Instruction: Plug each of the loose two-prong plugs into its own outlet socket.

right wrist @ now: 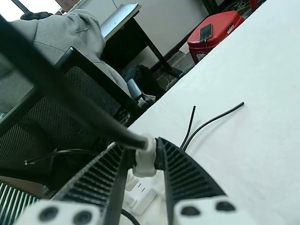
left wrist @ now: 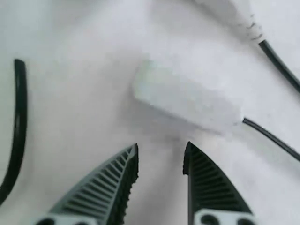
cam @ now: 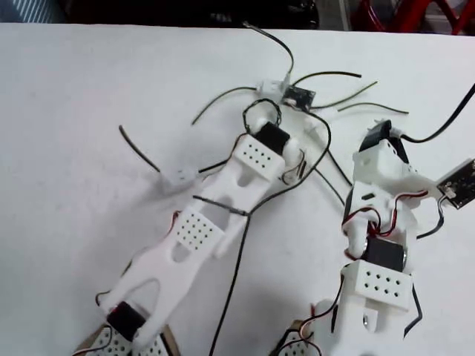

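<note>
White plug on its black cord is pinched between your right gripper's jaws, low centre of the right wrist view. Your left gripper hangs spread just short of a blurred white block at mid-frame.

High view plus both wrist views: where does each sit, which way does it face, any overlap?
High view: fixed above the table, looking down; left arm and right arm show.
Left wrist view: on the left arm, facing down at a white block on the table; open left gripper shows.
Right wrist view: on the right arm, facing low across the table toward the room; right gripper shows, shut on a white plug.
Shared: all three see the table and black cables.
</note>
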Controlling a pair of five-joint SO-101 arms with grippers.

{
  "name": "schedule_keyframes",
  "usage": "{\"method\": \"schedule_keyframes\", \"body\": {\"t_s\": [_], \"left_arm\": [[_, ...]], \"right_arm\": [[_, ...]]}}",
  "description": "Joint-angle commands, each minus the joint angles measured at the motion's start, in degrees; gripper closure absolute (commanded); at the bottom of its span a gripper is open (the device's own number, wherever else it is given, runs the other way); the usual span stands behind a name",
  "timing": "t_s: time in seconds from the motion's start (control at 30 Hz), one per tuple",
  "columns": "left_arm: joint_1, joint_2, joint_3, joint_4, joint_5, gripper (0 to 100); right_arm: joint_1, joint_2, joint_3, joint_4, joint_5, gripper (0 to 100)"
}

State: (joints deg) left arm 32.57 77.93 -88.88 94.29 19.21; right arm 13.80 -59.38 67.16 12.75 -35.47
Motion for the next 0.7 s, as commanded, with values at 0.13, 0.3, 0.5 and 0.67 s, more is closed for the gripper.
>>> {"method": "schedule_keyframes", "body": {"t_s": [0.13, 0.3, 0.5, 0.67], "left_arm": [[2.86, -5.58, -6.51, 5.01, -0.09, 83], [2.68, -5.23, -6.51, 0.88, -0.09, 83], [3.03, -5.67, -6.51, -5.19, 5.19, 83], [2.59, -5.05, -5.98, -13.19, 14.59, 83]], "right_arm": [[0.22, -0.13, -1.67, -1.19, 0.09, 98.2], [0.22, -0.13, -1.67, -1.19, 0.09, 98.2], [0.22, -0.13, -1.67, -1.19, 0.09, 98.2], [0.22, -0.13, -1.67, -1.19, 0.09, 98.2]]}}
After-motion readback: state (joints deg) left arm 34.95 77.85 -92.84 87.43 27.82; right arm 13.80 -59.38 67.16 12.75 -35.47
